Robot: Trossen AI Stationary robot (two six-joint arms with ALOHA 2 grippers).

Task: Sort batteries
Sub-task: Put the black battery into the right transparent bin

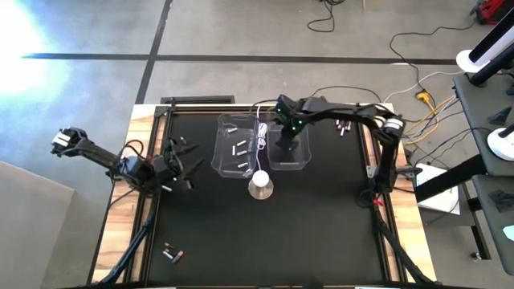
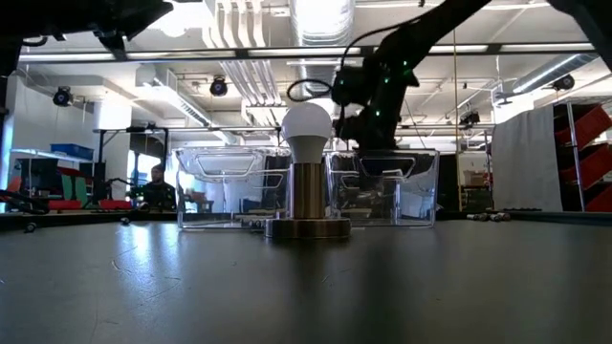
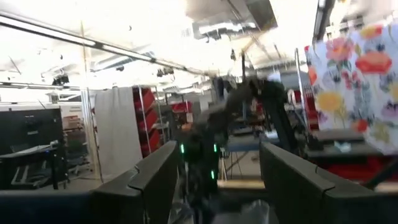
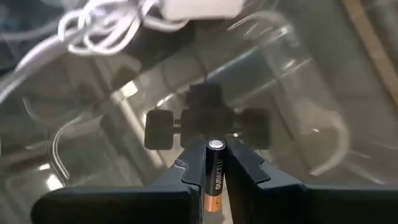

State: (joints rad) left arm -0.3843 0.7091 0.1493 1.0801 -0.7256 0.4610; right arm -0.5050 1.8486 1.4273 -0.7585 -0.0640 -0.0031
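Note:
My right gripper (image 4: 214,152) hangs over the right clear bin (image 1: 305,158), shut on a dark and copper battery (image 4: 214,180). The left clear bin (image 1: 227,128) holds a few silvery batteries (image 1: 241,148). Two dark batteries (image 1: 172,254) lie on the black mat near the front left, and a few more (image 1: 344,126) lie at the far right. My left gripper (image 1: 183,164) stands open at the table's left side, tipped a little upward, with nothing between its fingers (image 3: 155,180). My right gripper pinches the battery between its two fingers, with the cell lying along them. The silver end (image 4: 215,145) shows at the fingertips. The fingers come from above, slanting steeply down. The battery is lifted clear above the right bin.
A white bulb on a round metal base (image 1: 261,186) stands just in front of the two bins, tall in the low view (image 2: 308,134). A coiled white cable (image 1: 263,135) lies between the bins. Bare black mat spreads across the near half of the table.

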